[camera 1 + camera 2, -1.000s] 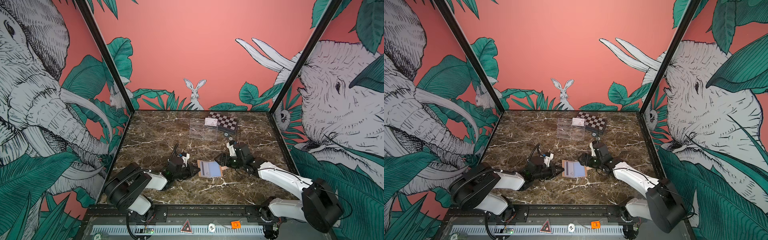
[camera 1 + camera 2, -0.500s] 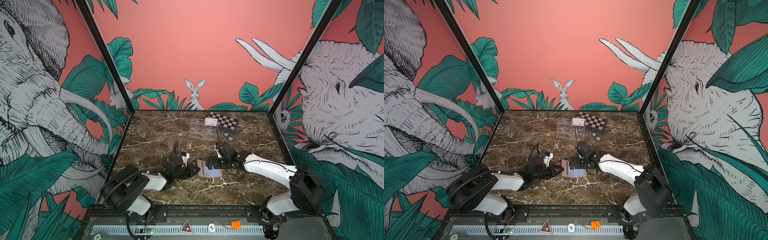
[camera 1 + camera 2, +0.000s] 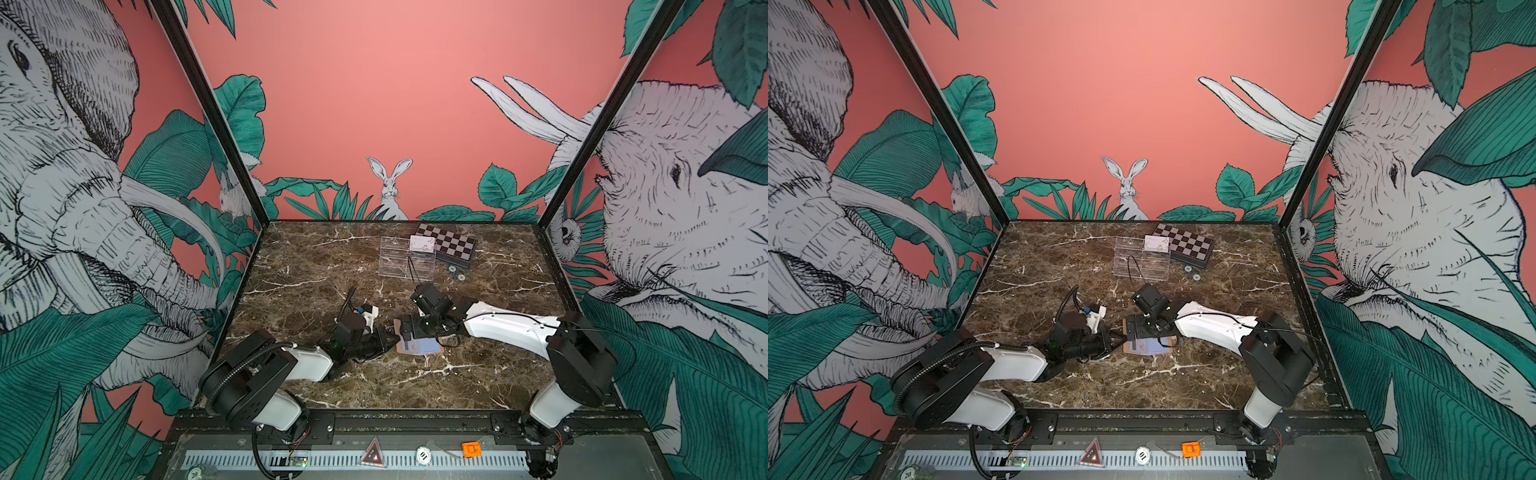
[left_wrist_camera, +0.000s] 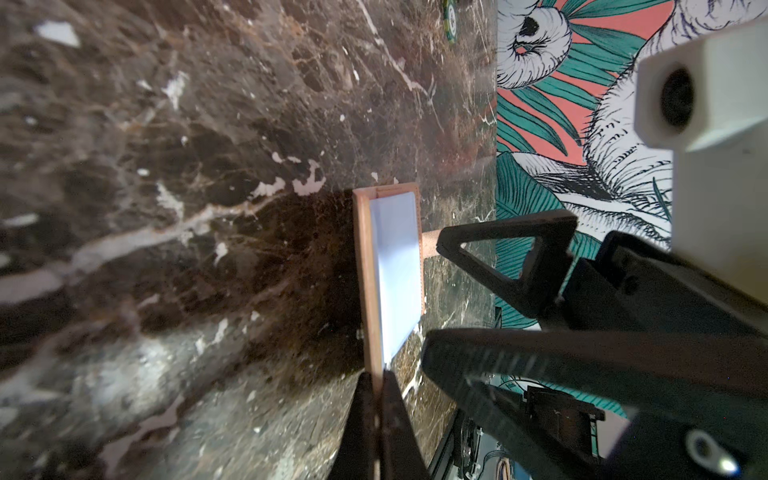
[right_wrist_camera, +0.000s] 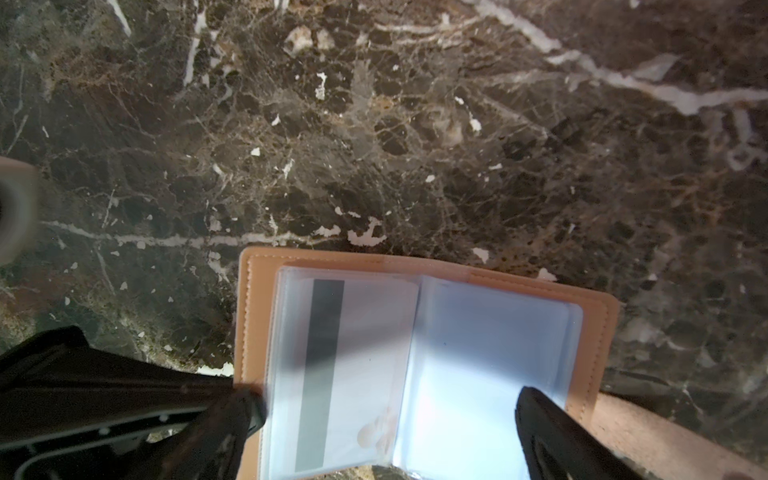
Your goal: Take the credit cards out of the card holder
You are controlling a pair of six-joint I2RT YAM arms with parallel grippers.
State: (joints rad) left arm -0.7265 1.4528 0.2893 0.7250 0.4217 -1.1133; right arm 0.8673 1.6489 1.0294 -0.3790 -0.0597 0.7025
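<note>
The tan card holder (image 3: 424, 348) (image 3: 1149, 348) lies open on the marble, pale bluish sleeves up (image 5: 490, 345). One credit card (image 5: 353, 357), white with a dark stripe, sits inside the sleeve on one side. My left gripper (image 3: 388, 338) (image 3: 1115, 340) (image 4: 376, 399) is shut on the edge of the holder's tan cover (image 4: 368, 270). My right gripper (image 3: 409, 332) (image 3: 1138, 330) (image 5: 382, 419) hangs open just above the holder, its fingertips (image 5: 548, 428) spanning the sleeves with nothing gripped. Whether they touch the sleeves I cannot tell. Another white card (image 3: 422, 243) stands in the clear tray.
At the back stand a clear acrylic tray (image 3: 405, 262) (image 3: 1140, 262) and a checkered box (image 3: 451, 249) (image 3: 1185, 249), with two small round discs (image 3: 455, 270) in front of the box. A green chip (image 4: 451, 20) lies near the wall.
My right gripper has swung left from beside the card holder to directly over it, and its jaws have opened wider. The left gripper has kept its hold and place.
</note>
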